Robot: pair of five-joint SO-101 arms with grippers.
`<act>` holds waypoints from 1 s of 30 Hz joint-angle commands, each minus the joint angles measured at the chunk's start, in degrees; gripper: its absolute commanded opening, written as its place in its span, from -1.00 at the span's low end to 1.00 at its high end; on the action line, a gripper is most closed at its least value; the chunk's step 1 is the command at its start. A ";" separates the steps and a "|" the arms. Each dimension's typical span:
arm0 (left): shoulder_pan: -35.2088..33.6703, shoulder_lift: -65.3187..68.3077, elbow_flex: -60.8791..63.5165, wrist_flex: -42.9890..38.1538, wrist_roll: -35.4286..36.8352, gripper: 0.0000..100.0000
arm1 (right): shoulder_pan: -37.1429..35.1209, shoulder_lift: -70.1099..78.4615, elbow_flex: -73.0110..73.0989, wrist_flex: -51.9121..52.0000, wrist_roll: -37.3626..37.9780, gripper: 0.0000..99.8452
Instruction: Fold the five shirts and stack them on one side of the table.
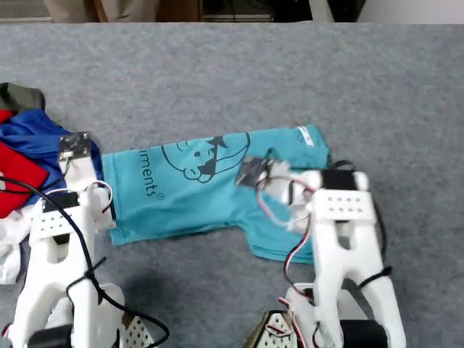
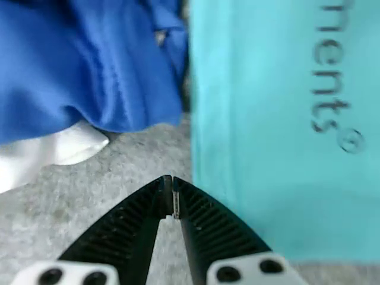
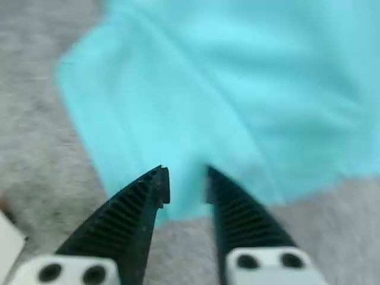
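A turquoise shirt (image 1: 196, 188) with dark print lies folded in half lengthwise across the middle of the grey table (image 1: 239, 80). My left gripper (image 2: 172, 185) is shut with nothing in it, its tips low over bare table just beside the turquoise shirt's hem (image 2: 267, 130). My left arm (image 1: 69, 210) stands between that hem and the pile. My right gripper (image 3: 185, 178) is open, hovering at the edge of the shirt's near sleeve (image 3: 196, 107). My right arm (image 1: 341, 206) covers part of that sleeve (image 1: 279, 243).
A loose pile sits at the table's left edge: a blue shirt (image 1: 29, 138), a red one (image 1: 16, 181), a white one (image 1: 13, 235) and a dark olive one (image 1: 22, 94). In the left wrist view the blue cloth (image 2: 83, 65) and white cloth (image 2: 41, 157) lie close ahead.
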 commanded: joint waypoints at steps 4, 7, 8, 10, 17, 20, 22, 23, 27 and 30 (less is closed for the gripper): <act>-2.90 5.93 -1.14 -6.15 3.16 -0.96 | -6.46 0.92 5.32 0.18 3.16 -0.66; -3.16 7.25 -2.46 -4.57 3.08 -0.96 | -6.55 3.82 6.37 -0.26 4.48 -0.66; -3.16 7.52 -2.55 -4.48 3.08 -0.96 | -6.55 4.88 6.64 -0.70 4.66 -0.66; -3.16 7.52 -2.55 -4.48 3.08 -0.96 | -6.55 6.64 7.25 -2.02 4.66 -0.66; -2.99 7.69 -2.55 -4.57 3.08 -0.96 | -6.55 8.92 8.57 -3.25 4.66 -0.66; -2.99 7.69 -2.55 -4.57 3.08 -0.96 | -6.55 9.01 10.51 -6.77 4.66 -0.66; -2.99 7.69 -2.55 -4.57 3.08 -0.96 | -6.55 9.01 12.18 -9.49 4.66 -0.64; -2.99 7.69 -2.55 -4.57 3.08 -0.96 | -6.55 9.01 12.44 -9.85 4.66 -0.61; -2.90 7.78 -2.55 -4.48 3.08 -0.96 | -6.55 9.01 12.70 -10.29 4.66 -0.59; -2.90 7.78 -2.55 -4.40 3.08 -0.96 | -6.55 9.10 13.05 -11.08 4.66 -0.59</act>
